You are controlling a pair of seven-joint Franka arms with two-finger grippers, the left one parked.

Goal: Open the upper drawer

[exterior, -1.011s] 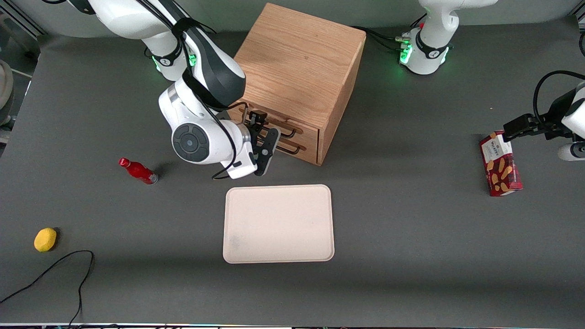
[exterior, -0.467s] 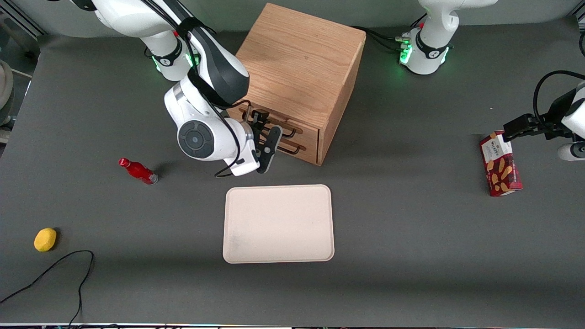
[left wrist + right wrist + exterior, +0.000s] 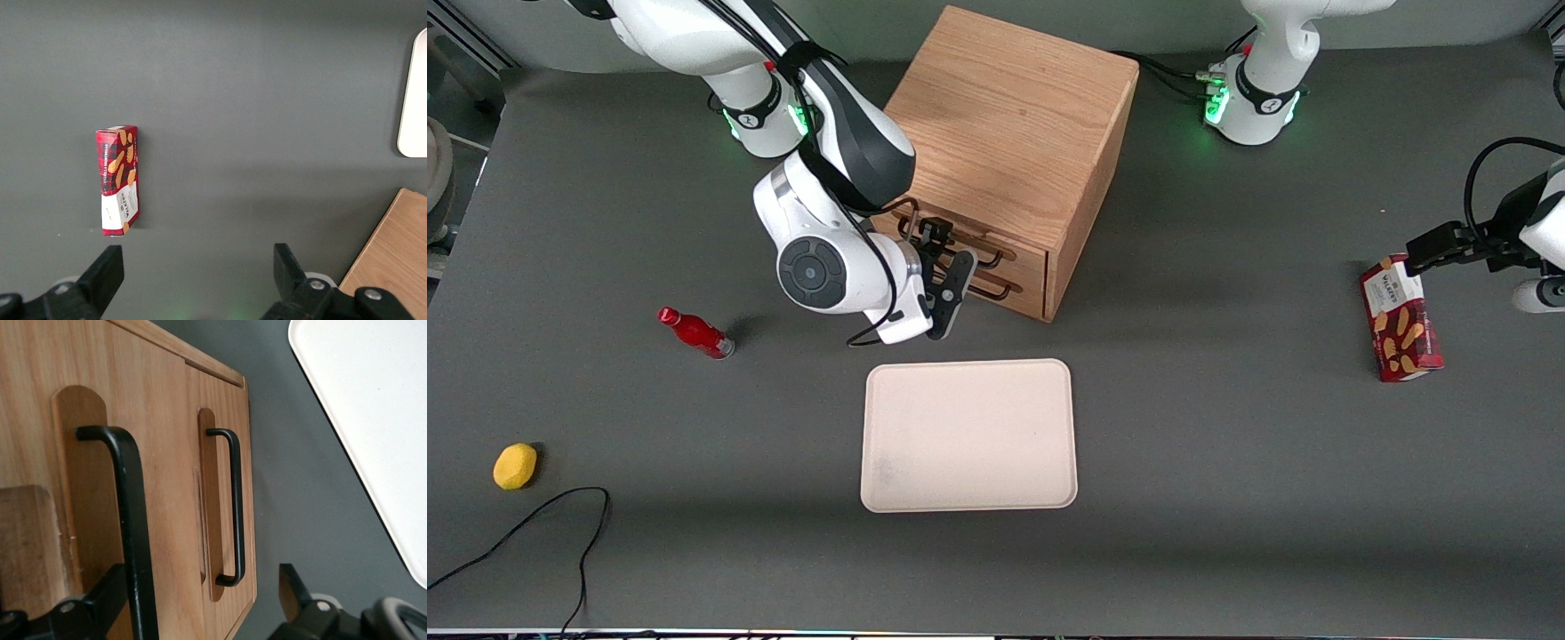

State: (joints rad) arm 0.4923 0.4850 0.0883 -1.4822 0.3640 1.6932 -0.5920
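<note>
The oak cabinet (image 3: 1014, 116) stands at the middle of the table, its front facing the tray. The upper drawer (image 3: 1024, 256) (image 3: 167, 453) sits flush with the lower drawer (image 3: 1027, 300) (image 3: 248, 487). Each carries a thin black bar handle. My right gripper (image 3: 950, 249) (image 3: 200, 603) is open, right in front of the upper drawer. The upper handle (image 3: 985, 252) (image 3: 130, 520) runs between its two fingers (image 3: 100, 597), close to one of them and with a gap to the other. The lower handle (image 3: 232, 507) also lies within the span, deeper in.
A cream tray (image 3: 969, 436) lies just in front of the cabinet, nearer the camera. A red bottle (image 3: 694, 332) and a yellow lemon (image 3: 515, 466) lie toward the working arm's end, with a black cable (image 3: 534, 524). A red biscuit box (image 3: 1400, 320) (image 3: 118, 180) lies toward the parked arm's end.
The right arm has barely moved, the open gripper staying at the upper handle. The drawers have not moved.
</note>
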